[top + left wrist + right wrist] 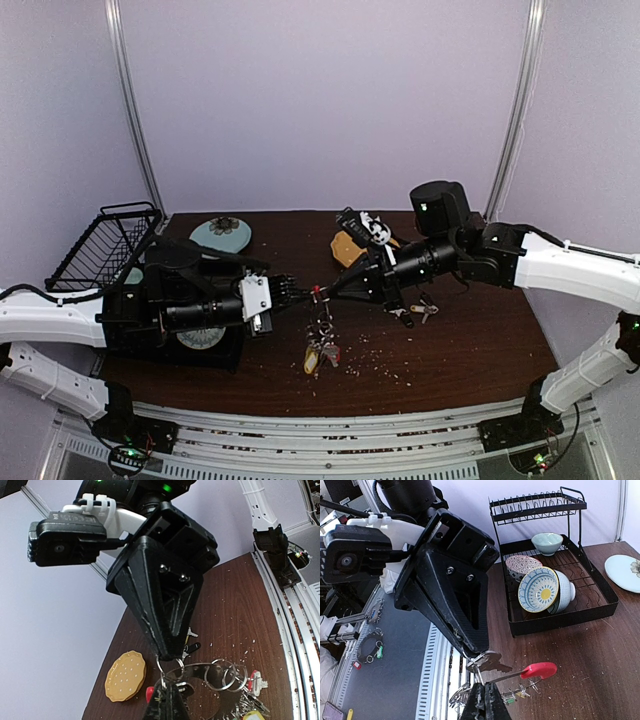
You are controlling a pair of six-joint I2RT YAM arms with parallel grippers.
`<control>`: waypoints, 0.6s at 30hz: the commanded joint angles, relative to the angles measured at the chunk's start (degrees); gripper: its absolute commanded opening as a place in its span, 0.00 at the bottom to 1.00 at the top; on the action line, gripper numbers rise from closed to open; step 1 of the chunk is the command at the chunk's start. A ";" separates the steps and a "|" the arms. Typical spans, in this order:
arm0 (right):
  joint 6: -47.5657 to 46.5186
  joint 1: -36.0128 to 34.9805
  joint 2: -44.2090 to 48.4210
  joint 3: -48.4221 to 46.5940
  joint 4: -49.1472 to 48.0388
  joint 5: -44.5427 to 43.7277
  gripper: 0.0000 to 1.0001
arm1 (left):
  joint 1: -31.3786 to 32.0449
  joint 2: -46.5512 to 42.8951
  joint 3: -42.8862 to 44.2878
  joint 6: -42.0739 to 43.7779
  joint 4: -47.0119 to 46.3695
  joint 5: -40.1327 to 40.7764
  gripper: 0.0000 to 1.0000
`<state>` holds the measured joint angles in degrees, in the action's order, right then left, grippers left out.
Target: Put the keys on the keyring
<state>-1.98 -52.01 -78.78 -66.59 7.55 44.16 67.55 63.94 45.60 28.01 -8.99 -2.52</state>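
Observation:
My two grippers meet tip to tip above the middle of the table. The left gripper is shut on a silver key and its small split ring. The right gripper is shut on the thin wire of the keyring, just beside its red end. Several rings of the keyring and a bunch of tagged keys hang down to the table. Two loose keys lie beneath the right arm.
A black dish rack with bowls stands at the far left. A pale teal plate lies behind the left arm. A tan biscuit-shaped disc lies behind the right gripper. Crumbs dot the brown table.

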 commanded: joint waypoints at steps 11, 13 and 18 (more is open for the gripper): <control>4.42 0.36 1.01 -0.82 -7.02 0.48 0.00 | -0.05 0.35 -0.43 0.03 -2.08 -0.99 0.00; 5.36 0.47 0.92 -0.52 -7.71 0.30 0.00 | -0.05 0.31 -0.43 0.11 -2.08 -0.89 0.00; 6.58 0.66 0.83 -0.06 -8.60 -0.62 0.00 | -0.05 0.22 -0.52 0.20 -2.08 -0.46 0.00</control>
<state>2.63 -51.99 -78.78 -66.59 3.44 44.23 67.33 64.07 45.43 28.01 -8.91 -2.24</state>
